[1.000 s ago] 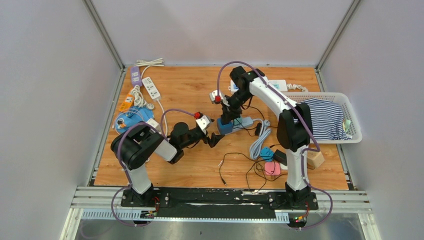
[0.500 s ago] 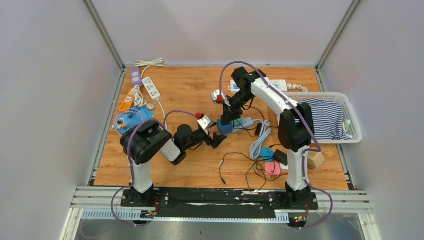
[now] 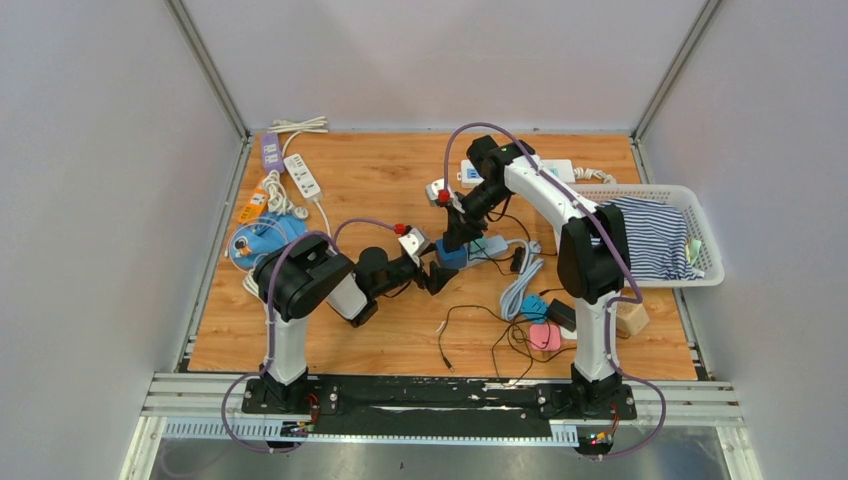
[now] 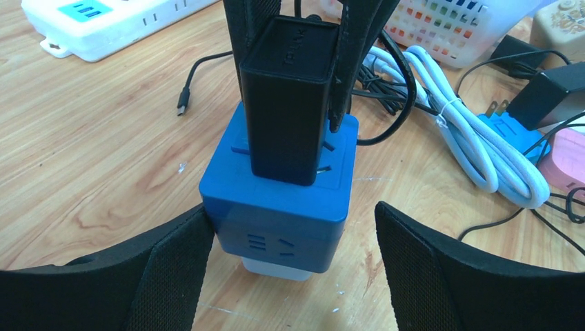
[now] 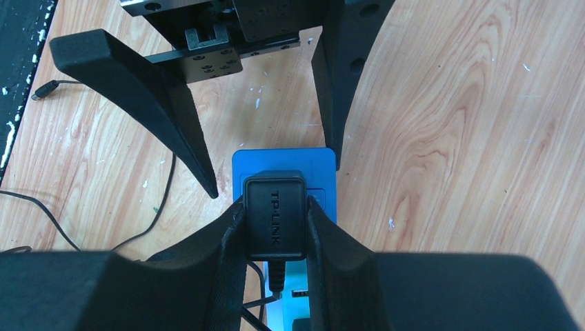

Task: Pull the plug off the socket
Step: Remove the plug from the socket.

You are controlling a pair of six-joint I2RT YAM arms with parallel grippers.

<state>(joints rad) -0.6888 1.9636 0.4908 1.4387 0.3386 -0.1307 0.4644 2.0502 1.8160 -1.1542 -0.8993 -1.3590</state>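
1. Plug (image 4: 286,96): black rectangular block of matte plastic with rounded edges and raised lettering on its end face. It stands upright, seated in the top face of the socket, near the middle of the table
2. Socket (image 4: 276,207): blue cube of smooth plastic with slot openings on the top and on one side face. It sits on a pale base that rests on the table
3. Right gripper (image 5: 274,207): comes down from above and is clamped on the plug, one of its fingers (image 5: 324,241) pressed flat against each of two opposite sides
4. Left gripper (image 4: 291,207): low at table level with its jaws spread wide, one on either side of the socket and holding nothing. One jaw sits at a corner of the cube, and contact there cannot be told. The other stands apart with bare wood between. Its pads (image 4: 172,276) are black with a woven texture
5. Table (image 4: 90,152): orange-brown wood grain with small white scuffs
6. Cable (image 4: 476,145): light blue and glossy, bundled in long loops and tied with a thin band, lying near the socket
7. Power strip (image 4: 103,21): white oblong with a teal panel, well apart from the socket
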